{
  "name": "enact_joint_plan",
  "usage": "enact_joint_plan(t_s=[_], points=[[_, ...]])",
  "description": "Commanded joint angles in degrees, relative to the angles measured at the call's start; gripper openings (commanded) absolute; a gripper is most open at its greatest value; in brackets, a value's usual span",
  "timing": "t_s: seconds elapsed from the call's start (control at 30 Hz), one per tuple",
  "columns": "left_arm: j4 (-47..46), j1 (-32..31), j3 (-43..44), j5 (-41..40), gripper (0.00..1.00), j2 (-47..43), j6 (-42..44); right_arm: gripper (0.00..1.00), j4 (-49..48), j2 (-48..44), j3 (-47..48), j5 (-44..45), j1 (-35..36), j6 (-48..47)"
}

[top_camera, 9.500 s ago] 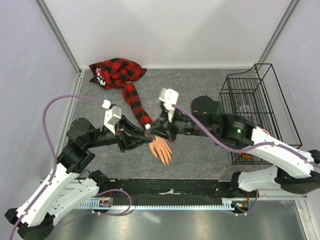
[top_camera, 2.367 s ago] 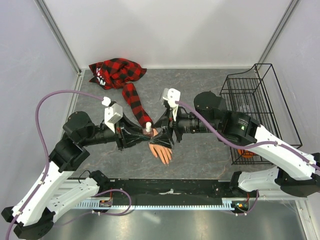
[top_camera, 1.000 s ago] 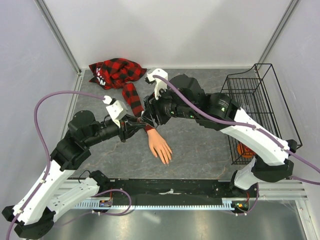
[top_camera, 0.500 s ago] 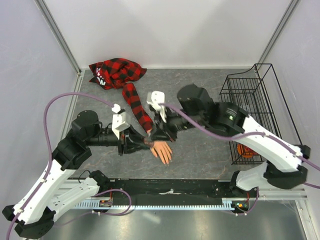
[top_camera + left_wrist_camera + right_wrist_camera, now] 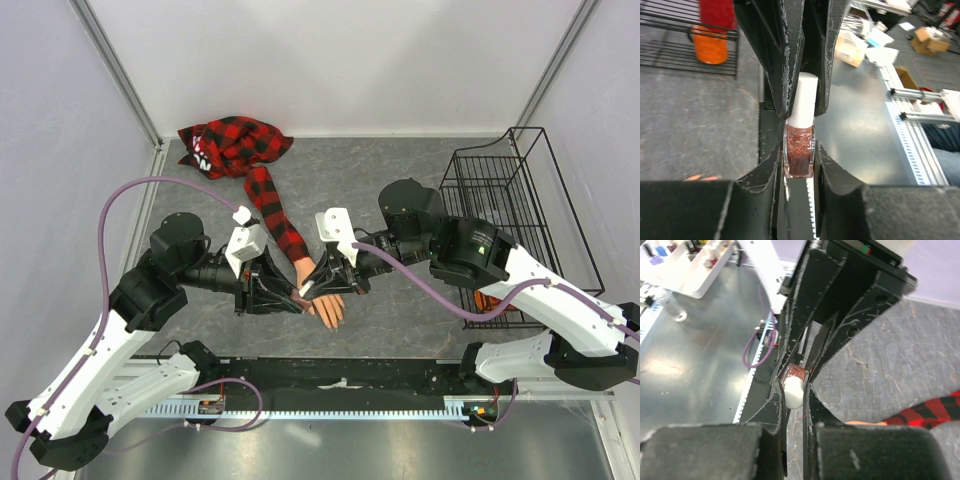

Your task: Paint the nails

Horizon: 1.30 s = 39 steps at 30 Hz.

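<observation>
Currently one small reddish-glitter glass bottle (image 5: pixel 799 156), body pinched by left gripper (image 5: pixel 287 293); its one white cap (image 5: pixel 803 97) clamped by right gripper (image 5: pixel 793 390); both meet over one peach mannequin hand (image 5: pixel 330 308).

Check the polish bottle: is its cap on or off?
On. The white cap sits on the reddish bottle; left pincer clamps its body, right pincer the cap.

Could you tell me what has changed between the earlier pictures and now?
The right pincer, up by the plaid sleeve a second ago, swung down toward the near edge and shut on the white cap of the polish bottle. The left pincer kept its grip on the bottle's glass and shifted slightly nearer. The mannequin hand, plaid shirt and wire basket stayed put.
</observation>
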State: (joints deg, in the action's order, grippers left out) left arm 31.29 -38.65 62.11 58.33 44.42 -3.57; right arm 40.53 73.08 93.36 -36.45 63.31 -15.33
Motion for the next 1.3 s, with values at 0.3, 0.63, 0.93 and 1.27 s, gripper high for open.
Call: enact_joint_plan(t_s=[0.3, 0.63, 0.93, 1.27], points=[[-0.2, 0.7, 3.5, -20.5, 0.02, 0.5, 3.5, 0.0, 6.0, 4.1, 8.0, 12.0, 0.4, 12.0], [1.1, 0.7, 1.8, -20.6, 0.02, -0.4, 7.2, 0.0, 6.7, 3.8, 11.0, 16.4, 0.4, 15.1], [0.5, 0.6, 1.7, -16.9, 0.02, -0.9, 7.4, 0.0, 6.7, 3.7, 10.9, 15.7, 0.4, 15.0], [0.4, 0.5, 1.8, -15.3, 0.02, -1.1, 7.0, 0.0, 6.1, 3.7, 11.7, 19.9, 0.5, 15.2]])
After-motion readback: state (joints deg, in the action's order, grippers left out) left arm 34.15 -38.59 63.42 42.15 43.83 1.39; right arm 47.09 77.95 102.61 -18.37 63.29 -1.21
